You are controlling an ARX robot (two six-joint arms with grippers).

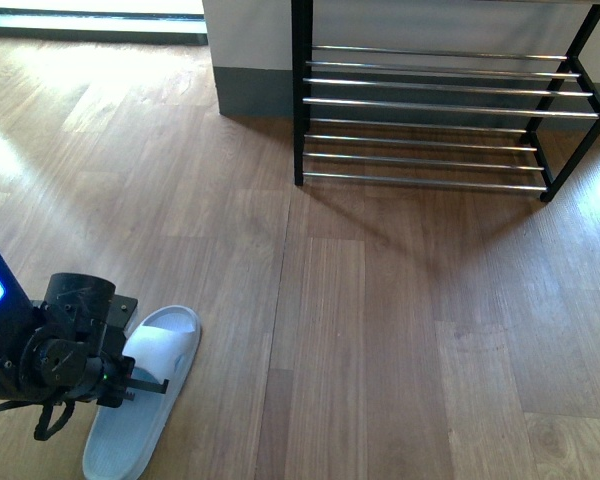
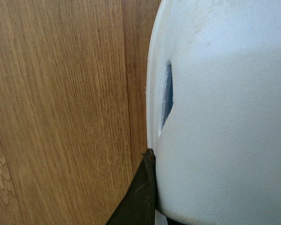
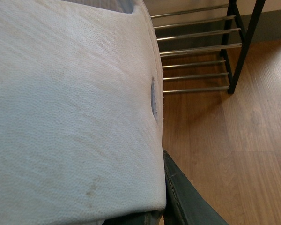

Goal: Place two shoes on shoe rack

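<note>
Front view: the left gripper (image 1: 138,383) is recorded at the lower left, low over the strap of a pale slide (image 1: 120,445) lying flat on the wooden floor (image 1: 380,330). The slide's middle is masked by the arm, and its heel end is cut off by the frame edge. The fingertips can be made out from this angle.

Left wrist view: the same slide (image 2: 225,117) fills most of the frame. One dark finger (image 2: 140,199) is seen touching the slide's edge; the other finger is hidden. Whether the left jaws are clamped on the slide cannot be told.

The right arm is not seen in the front view.

Right wrist view: a second slide (image 3: 70,117) is pressed close to the lens and cropped on three sides. One finger (image 3: 187,201) of the right gripper (image 3: 154,218) is noted beside its edge; the opposite finger is covered. Its grip cannot be told, nor whether this slide rests on the floor.

The shoe rack (image 1: 430,102) stands well apart from both slides, against the wall (image 1: 250,40). Its upper tiers are cut off, and the visible chrome bars carry nothing.
</note>
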